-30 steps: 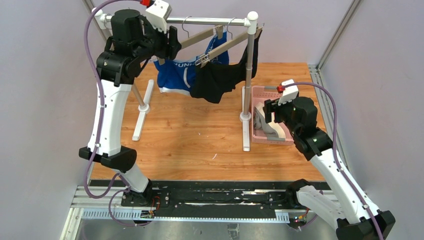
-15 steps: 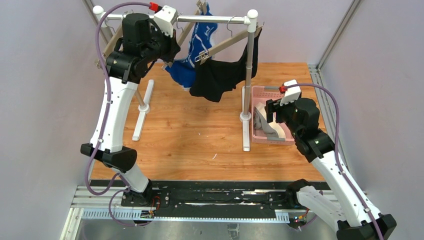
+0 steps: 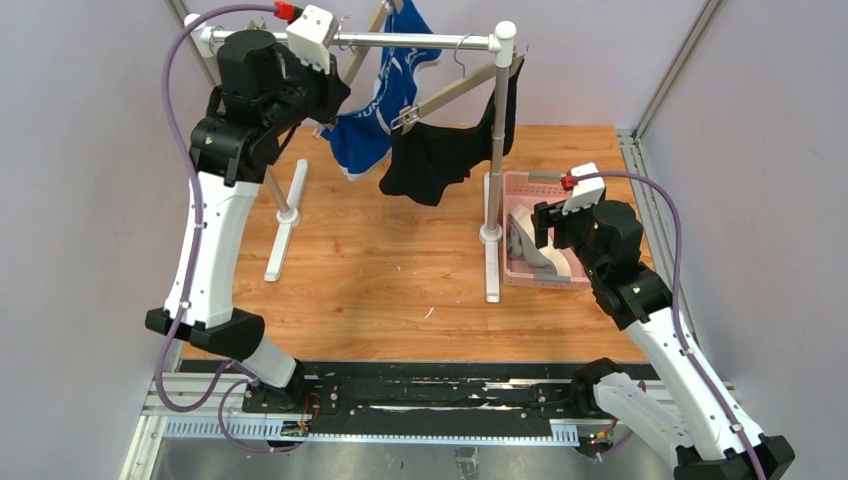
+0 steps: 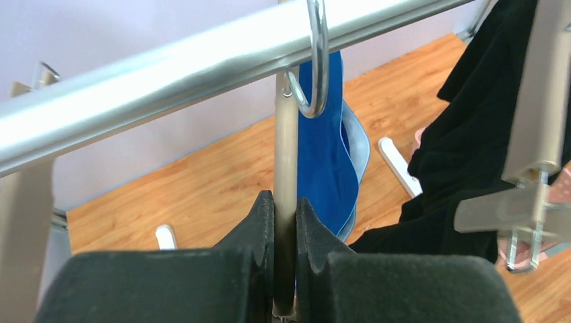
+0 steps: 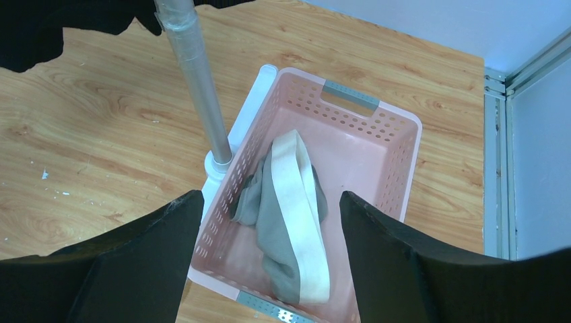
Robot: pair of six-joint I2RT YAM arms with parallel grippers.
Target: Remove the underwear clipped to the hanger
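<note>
1. Pale lilac walls close in three sides of the cell. A wood-grain table (image 3: 400, 270) fills the floor between them, with a dark metal track along its near edge where the arm bases sit.
2. On the table stands a garment rack, its steel rail (image 3: 420, 42) running across the back and a rack post (image 5: 195, 74) rising just beside a pink basket (image 5: 404, 145). The right wrist view cuts the post's top off.
3. From above, the left pincer (image 3: 335, 95) is mostly masked by its own wrist and camera. The left wrist view shows it clamped tight on the arm of a wooden hanger (image 4: 286, 155), with no gap left between fingers and wood.
4. That hanger hangs steeply tilted from the rail by its metal hook (image 4: 316, 60).
5. Blue briefs (image 3: 365, 135) hang from it, bunched and twisted. Their white lettering is only partly legible, and I cannot make out which clips hold them.
6. Black briefs (image 3: 440, 160) hang from a second hanger (image 3: 455, 90) beside the right post, with a metal clip (image 4: 522, 215) gripping the cloth. The frame edge crops them in the left wrist view.
7. Grey briefs (image 5: 273, 235) with a white waistband lie crumpled in the basket.
8. The right pincer (image 5: 269, 202) hovers over the basket, spread wide and holding nothing; its finger bases run out of frame.
</note>
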